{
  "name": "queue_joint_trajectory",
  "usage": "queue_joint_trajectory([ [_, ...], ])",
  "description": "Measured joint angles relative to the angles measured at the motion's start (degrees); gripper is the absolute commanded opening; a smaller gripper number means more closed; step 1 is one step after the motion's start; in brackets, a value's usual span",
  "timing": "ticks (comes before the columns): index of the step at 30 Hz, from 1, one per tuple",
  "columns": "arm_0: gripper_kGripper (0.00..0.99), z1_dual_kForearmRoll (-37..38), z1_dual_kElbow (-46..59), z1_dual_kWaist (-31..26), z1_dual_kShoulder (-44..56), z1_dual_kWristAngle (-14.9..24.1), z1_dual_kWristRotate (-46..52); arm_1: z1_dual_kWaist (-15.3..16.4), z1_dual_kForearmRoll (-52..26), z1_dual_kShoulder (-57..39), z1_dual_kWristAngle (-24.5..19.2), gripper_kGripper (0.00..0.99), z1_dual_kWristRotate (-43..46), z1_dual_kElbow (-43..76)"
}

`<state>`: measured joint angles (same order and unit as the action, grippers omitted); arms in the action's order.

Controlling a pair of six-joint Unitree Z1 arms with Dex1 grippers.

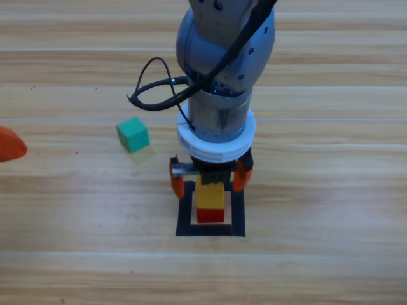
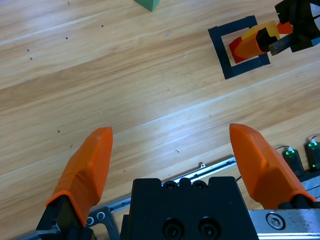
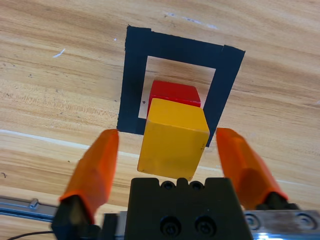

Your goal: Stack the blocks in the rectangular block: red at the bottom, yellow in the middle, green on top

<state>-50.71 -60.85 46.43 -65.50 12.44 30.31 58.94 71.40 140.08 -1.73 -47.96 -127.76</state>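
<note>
The yellow cube (image 1: 210, 196) (image 3: 173, 140) sits on top of the red cube (image 1: 210, 215) (image 3: 175, 92), inside the black tape square (image 1: 184, 219) (image 3: 135, 80). My right gripper (image 1: 209, 184) (image 3: 167, 134) hangs over the stack, open, one jaw on each side of the yellow cube with a gap to it. The teal-green cube (image 1: 133, 134) (image 2: 148, 4) lies alone on the wood, up and to the left of the square. At the picture's left edge, my left gripper (image 1: 7, 145) (image 2: 172, 130) waits open and holds nothing.
A loose black cable (image 1: 149, 86) loops out from the right arm above the green cube. The left wrist view shows the tape square (image 2: 220, 42) with the stack far off, and a metal rail (image 2: 210, 167) along the table's edge.
</note>
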Motion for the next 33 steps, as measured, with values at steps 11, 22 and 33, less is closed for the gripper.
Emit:
queue_joint_trajectory([
  [11,0.99,1.77,-0.43,-0.16,-0.57,0.51,3.3,1.67,-2.41,-11.82,-10.01,0.99,3.5,7.06],
  [22,0.96,1.14,-22.06,-5.28,-27.26,0.63,18.39,3.69,-38.61,-52.22,-9.98,0.99,25.55,54.87],
  [33,0.959,-14.27,-47.87,-8.38,-56.09,0.37,29.83,3.93,-41.32,-53.03,7.62,0.989,42.73,65.12],
])
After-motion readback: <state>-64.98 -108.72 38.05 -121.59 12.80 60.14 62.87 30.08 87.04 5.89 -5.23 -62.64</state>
